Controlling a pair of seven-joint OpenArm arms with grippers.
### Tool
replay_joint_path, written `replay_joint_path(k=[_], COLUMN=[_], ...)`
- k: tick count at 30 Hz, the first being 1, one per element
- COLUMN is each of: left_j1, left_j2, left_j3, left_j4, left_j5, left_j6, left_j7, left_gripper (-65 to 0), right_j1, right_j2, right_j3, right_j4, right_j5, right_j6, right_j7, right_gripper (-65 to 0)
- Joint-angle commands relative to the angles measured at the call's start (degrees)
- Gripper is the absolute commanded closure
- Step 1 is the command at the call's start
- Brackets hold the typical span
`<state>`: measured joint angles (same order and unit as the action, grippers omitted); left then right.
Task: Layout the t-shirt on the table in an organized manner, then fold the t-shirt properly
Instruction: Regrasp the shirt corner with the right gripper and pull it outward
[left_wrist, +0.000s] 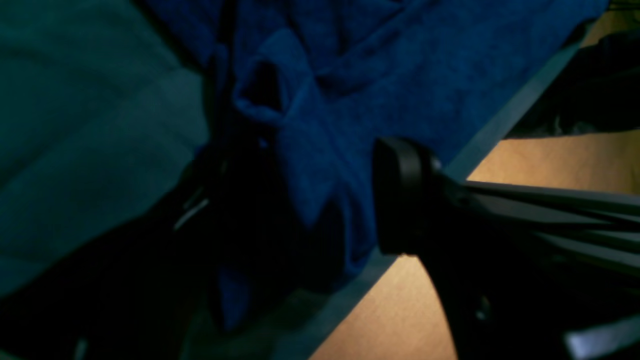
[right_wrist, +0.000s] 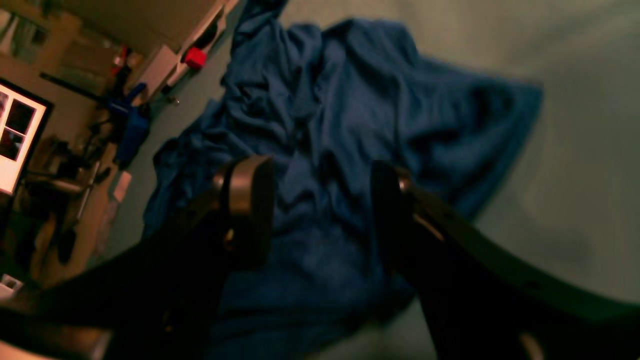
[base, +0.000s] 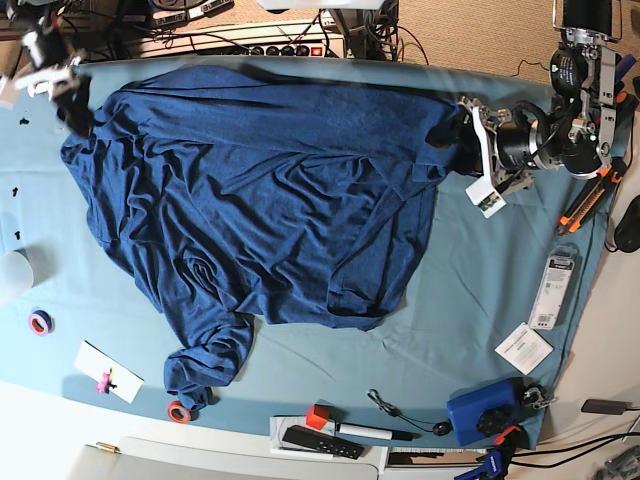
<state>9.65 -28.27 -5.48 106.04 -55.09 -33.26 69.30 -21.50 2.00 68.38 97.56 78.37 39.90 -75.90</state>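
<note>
Jaws on both arms look partly open and empty. Left gripper (base: 468, 135) sits at the upper right of the base view, right at the t-shirt (base: 260, 190) edge; right gripper (base: 70, 95) is at the upper left corner. Shirt's spread across the teal bench (base: 470, 290), long axis running left-right, one sleeve trailing lower left. Either arm's close enough to grab its end, I'd guess.
</note>
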Motion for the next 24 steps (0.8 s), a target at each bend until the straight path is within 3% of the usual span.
replay_joint_path(k=[1,9,16,24], left_j1=[-0.61,-0.61,-0.61,-0.63], left_j2=[-0.59,-0.63,-0.63,-0.63], left_j3=[-0.33,-0.33,-0.31,-0.33], left_j4=[0.94,0.94,0.94,0.94], left_j5=[-1.25,-1.70,-1.73,-1.73], left_j6=[-0.07,-0.09,-0.09,-0.07], left_j7=[-1.01,-0.87,-0.81,-0.81], left_gripper=[-35.6,-35.6,-35.6,-35.6], right_j1=[-1.33,-4.37,-4.07,-4.04], right_j2=[0.22,-3.30,-3.43,-3.43], right_j3=[0.70,0.55,-3.26,-3.85], right_j4=[0.92,0.90,-2.05,-8.63], right_j5=[2.14,1.53,-6.05,-6.19], right_j6=[0.10,0.10,0.10,0.10], right_j7=[1.16,2.45,6.01,7.58], right_gripper=[-31.6,-31.6,-31.6,-31.6])
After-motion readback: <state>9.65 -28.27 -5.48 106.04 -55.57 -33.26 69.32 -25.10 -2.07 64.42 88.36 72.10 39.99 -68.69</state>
